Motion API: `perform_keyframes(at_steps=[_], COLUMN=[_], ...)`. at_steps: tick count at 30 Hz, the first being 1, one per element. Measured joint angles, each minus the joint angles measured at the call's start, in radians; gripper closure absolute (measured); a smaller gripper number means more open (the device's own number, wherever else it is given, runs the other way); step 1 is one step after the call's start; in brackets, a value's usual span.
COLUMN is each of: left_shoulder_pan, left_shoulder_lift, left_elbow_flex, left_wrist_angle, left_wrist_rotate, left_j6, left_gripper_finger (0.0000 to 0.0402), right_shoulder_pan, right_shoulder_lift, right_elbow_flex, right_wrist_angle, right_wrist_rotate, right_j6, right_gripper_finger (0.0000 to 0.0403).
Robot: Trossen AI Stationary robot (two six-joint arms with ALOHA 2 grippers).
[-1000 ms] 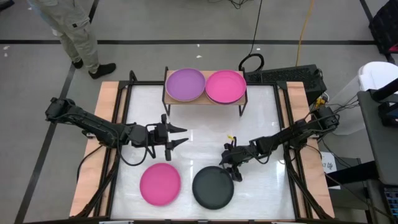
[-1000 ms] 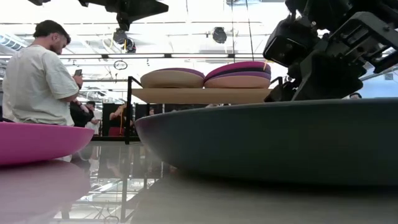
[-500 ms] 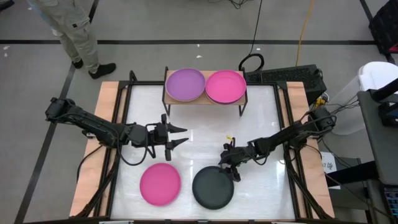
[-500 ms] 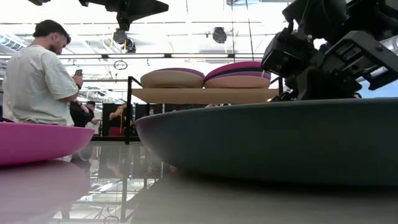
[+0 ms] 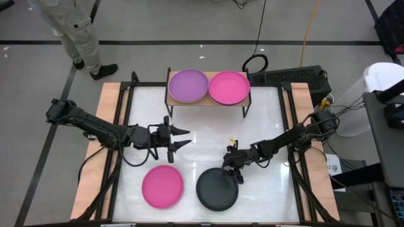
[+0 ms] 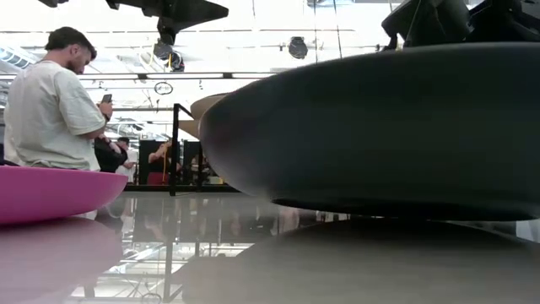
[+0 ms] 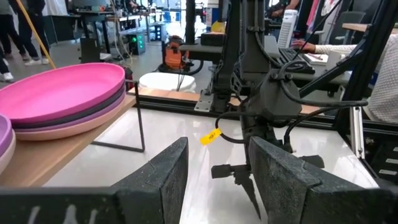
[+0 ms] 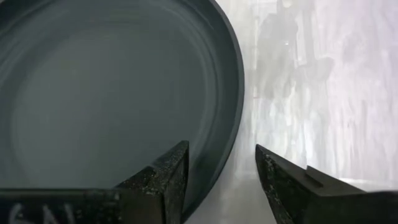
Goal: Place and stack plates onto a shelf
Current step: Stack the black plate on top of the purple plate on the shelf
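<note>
A black plate (image 5: 217,190) is near the table's front, with my right gripper (image 5: 235,177) at its far right rim. It fills the low view (image 6: 388,135), underside showing. A hot pink plate (image 5: 162,186) rests flat on the table to its left. The light-wood shelf (image 5: 208,103) at the far edge carries a stack topped purple (image 5: 187,86) and a stack topped pink (image 5: 228,87). My left gripper (image 5: 183,139) hovers open over the table's middle, touching nothing; its wrist view (image 7: 217,180) looks at the right arm. My right gripper (image 8: 221,177) has the black plate's rim (image 8: 210,190) between its fingers, one finger inside the hollow (image 8: 158,180) and one outside (image 8: 289,183). It comes slanting down from the table's right. In the low view the plate's near side stands off the table.
Long wooden side strips (image 5: 108,126) run along both table edges. A person (image 6: 55,101) stands beyond the far left corner. White table surface (image 5: 208,135) lies bare between the shelf and the two front plates.
The black plate has tipped, its near side up off the table. In the low view its underside now shows and it hides most of the shelf. From above it is in nearly the same place. My left arm has kept still.
</note>
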Motion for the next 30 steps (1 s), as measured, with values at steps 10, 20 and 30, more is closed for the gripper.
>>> perform_keyframes(at_steps=[10, 20, 30], left_shoulder_pan=[0.0, 0.0, 0.0], left_shoulder_lift=[0.0, 0.0, 0.0], left_elbow_flex=[0.0, 0.0, 0.0], left_wrist_angle=[-0.001, 0.006, 0.042], left_wrist_rotate=[0.0, 0.0, 0.0], left_j6=[0.0, -0.002, 0.003], left_gripper_finger=[0.0225, 0.0225, 0.0225], right_shoulder_pan=[-0.003, -0.031, -0.082], right_shoulder_lift=[0.0, -0.003, -0.105], right_elbow_flex=[0.0, 0.001, -0.001], right_wrist_angle=[-0.005, 0.004, -0.008], right_wrist_rotate=[0.001, -0.008, -0.003], right_j6=[-0.036, -0.057, -0.11], right_gripper_finger=[0.0326, 0.0396, 0.0402])
